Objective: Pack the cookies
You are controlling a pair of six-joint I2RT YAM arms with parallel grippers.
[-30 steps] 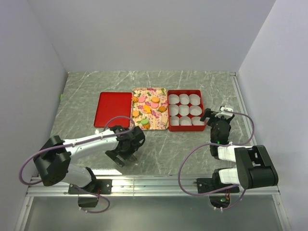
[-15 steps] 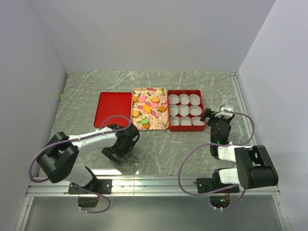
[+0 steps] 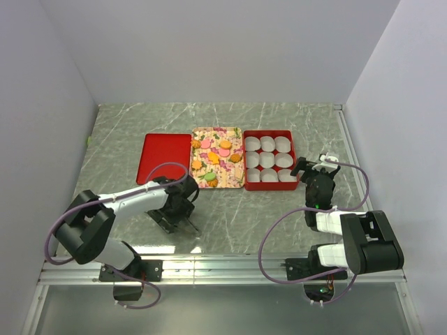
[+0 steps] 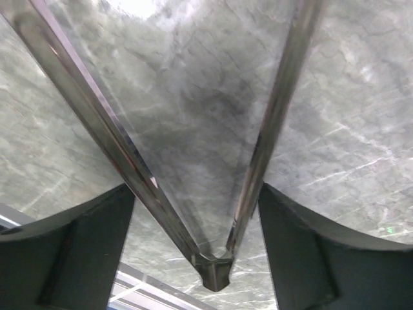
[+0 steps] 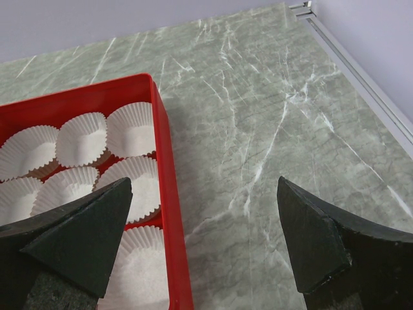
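While the left pincer (image 4: 195, 194) straddles metal tongs (image 4: 84, 98), jaws apart, the right pincer (image 5: 205, 184) gapes beside the red box (image 5: 170, 194).

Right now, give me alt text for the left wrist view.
Open metal tongs fill the frame, arms spreading in a V from the joint at the bottom, over the grey marble table. The left gripper's dark fingers stand just outside the arms, one on each side.

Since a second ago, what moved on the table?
The left gripper slid left over the bare table, closer to its own base, and grabbed no cookie. The right gripper, the cookies and the red box stayed put.
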